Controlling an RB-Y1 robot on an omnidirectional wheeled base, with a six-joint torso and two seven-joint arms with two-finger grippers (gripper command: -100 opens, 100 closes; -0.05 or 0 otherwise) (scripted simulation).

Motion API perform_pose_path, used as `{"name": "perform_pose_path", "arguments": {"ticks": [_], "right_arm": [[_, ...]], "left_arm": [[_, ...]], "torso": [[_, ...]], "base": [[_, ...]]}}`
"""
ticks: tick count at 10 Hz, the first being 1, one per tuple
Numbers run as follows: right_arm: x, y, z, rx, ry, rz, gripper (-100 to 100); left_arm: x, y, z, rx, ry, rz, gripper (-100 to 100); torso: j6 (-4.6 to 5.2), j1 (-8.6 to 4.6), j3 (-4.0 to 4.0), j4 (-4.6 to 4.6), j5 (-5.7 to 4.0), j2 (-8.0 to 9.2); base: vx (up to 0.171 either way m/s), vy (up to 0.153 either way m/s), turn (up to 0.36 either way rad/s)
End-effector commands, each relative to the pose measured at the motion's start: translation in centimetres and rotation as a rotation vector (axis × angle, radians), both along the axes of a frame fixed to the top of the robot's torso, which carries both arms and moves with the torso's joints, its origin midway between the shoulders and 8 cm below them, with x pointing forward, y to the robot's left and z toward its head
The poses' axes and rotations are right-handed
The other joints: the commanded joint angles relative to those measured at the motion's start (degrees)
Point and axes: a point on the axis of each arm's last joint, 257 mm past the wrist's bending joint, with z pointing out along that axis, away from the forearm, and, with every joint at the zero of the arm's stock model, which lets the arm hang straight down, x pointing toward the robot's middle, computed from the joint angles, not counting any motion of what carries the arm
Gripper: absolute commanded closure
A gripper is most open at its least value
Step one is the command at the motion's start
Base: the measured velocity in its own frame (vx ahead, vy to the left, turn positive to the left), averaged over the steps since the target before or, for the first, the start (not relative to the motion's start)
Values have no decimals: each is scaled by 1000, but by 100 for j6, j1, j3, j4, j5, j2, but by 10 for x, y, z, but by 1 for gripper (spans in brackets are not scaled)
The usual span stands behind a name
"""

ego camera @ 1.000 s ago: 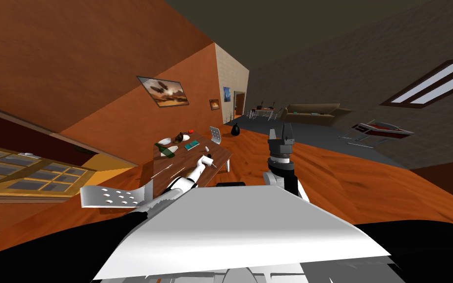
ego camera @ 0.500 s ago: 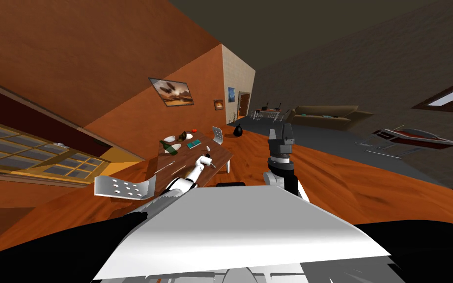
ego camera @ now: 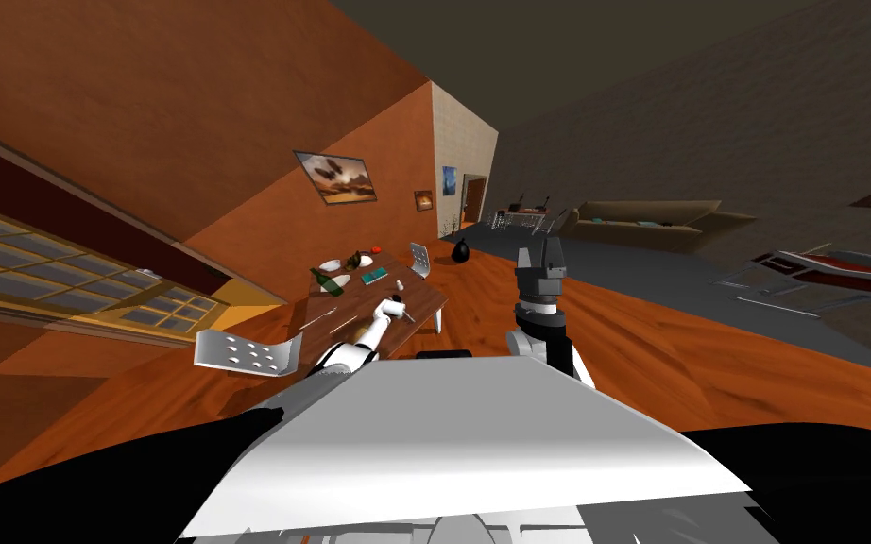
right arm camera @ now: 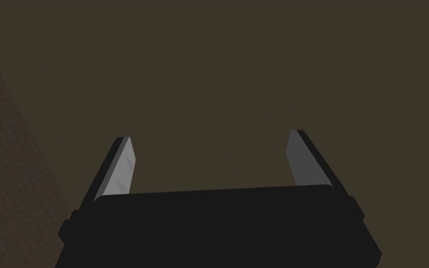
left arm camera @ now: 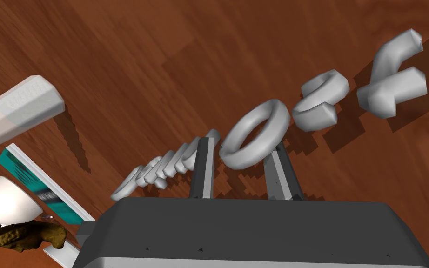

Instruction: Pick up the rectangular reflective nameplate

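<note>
At my eleven o'clock, over the brown wooden table [ego camera: 421,297], my left gripper [left arm camera: 242,143] grips the grey nameplate [left arm camera: 281,116], a row of raised letters. Its fingers press either side of a ring-shaped letter. A white bottle [left arm camera: 18,109] and a teal book [left arm camera: 36,188] lie nearby. At one o'clock my right gripper [ego camera: 541,253] is raised, fingers wide apart, holding nothing.

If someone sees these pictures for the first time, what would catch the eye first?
First, the nameplate, a row of chunky grey letters held just above the brown wooden table, with the left pincer shut on its ring-shaped letter. Next, in the head view, the right pincer held up in the air to the right of the table, its fingers open.
</note>
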Motion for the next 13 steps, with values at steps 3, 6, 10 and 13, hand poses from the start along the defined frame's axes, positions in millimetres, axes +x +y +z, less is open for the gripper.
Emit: {"name": "perform_pose_path", "arguments": {"ticks": [3,6,10,13], "right_arm": [[0,0,0,0,0,0,0],[0,0,0,0,0,0,0],[0,0,0,0,0,0,0],[0,0,0,0,0,0,0]], "left_arm": [[1,7,3,-1,2,-43,100],[2,12,5,3,2,-81,100],[4,17,7,9,1,-120,100],[6,27,12,-9,-16,-135,100]], "torso": [[1,-17,-1,-1,-2,-2],[-2,0,2,2,0,3],[4,-8,3,-1,3,8],[2,0,2,-2,5,6]], "base": [[38,-96,141],[22,-56,90],[15,-62,75],[27,-81,158]]}}
